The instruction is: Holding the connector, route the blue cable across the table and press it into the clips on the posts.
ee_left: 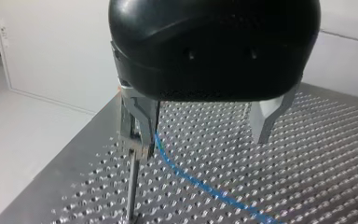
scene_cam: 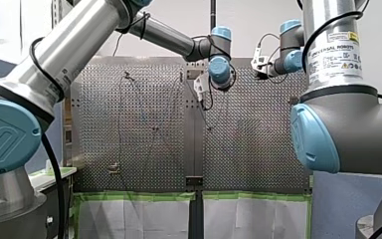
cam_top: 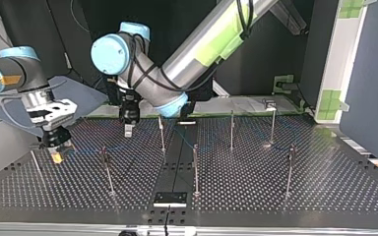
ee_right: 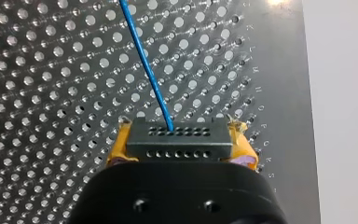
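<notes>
my right gripper [ee_right: 178, 134] is clamped on the connector [ee_right: 175, 145], a dark block with two rows of small holes. its yellow pads [ee_right: 117, 148] press against the block's two ends. the blue cable [ee_right: 145, 63] comes out of the connector's upper row and runs straight ahead of the gripper over the perforated table [ee_right: 51, 70]. in the top view this gripper hangs low over the table near the view's left, and a faint blue line leads from it toward the middle. my left gripper [ee_left: 200, 135] is spread wide and holds nothing. its metal fingers [ee_left: 139, 126] point down at the table, and one of them stands right at the top of a thin post [ee_left: 132, 189]; i cannot tell whether it touches it. the cable passes just beside that finger and post and runs on across the table below the gap between the fingers. whether it sits in the post's clip cannot be made out. in the top view my left arm reaches past the middle, its gripper near the table's far edge, with more upright posts [cam_top: 231, 129] spread across the table toward the view's right.
</notes>
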Controlling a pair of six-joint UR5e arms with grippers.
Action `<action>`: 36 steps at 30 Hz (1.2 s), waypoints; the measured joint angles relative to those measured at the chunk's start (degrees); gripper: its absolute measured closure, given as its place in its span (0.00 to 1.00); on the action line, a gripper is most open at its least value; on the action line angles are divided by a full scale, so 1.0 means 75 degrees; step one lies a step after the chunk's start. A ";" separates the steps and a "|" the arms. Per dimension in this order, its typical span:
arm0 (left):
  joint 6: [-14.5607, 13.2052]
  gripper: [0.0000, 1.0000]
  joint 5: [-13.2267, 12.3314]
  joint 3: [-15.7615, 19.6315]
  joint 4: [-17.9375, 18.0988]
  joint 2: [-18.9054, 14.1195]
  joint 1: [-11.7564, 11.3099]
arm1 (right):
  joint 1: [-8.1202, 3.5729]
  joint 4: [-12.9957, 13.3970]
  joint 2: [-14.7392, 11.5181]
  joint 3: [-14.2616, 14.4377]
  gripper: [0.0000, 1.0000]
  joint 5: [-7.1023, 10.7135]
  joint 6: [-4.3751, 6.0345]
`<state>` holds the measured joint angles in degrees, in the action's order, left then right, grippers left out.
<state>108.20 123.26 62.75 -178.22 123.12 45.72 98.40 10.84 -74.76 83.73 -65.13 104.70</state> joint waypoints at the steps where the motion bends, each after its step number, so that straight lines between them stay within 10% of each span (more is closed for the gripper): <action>1: 0.0022 0.00 0.0054 0.0064 -0.0058 -0.0062 0.0053 | 0.0002 -0.0001 0.0001 0.0000 1.00 0.0000 -0.0001; 18: 0.0577 0.00 0.0623 0.1195 0.0564 -0.1195 0.1099 | 0.0000 0.0004 0.0011 0.0001 1.00 -0.0018 0.0011; 36: 0.1110 0.00 0.0837 0.2482 0.1845 -0.2479 0.1104 | 0.0129 -0.0002 0.0023 0.0006 1.00 -0.0001 0.0004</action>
<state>116.53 129.53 81.37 -164.38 104.53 54.01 99.37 10.82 -74.59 83.77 -65.14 104.73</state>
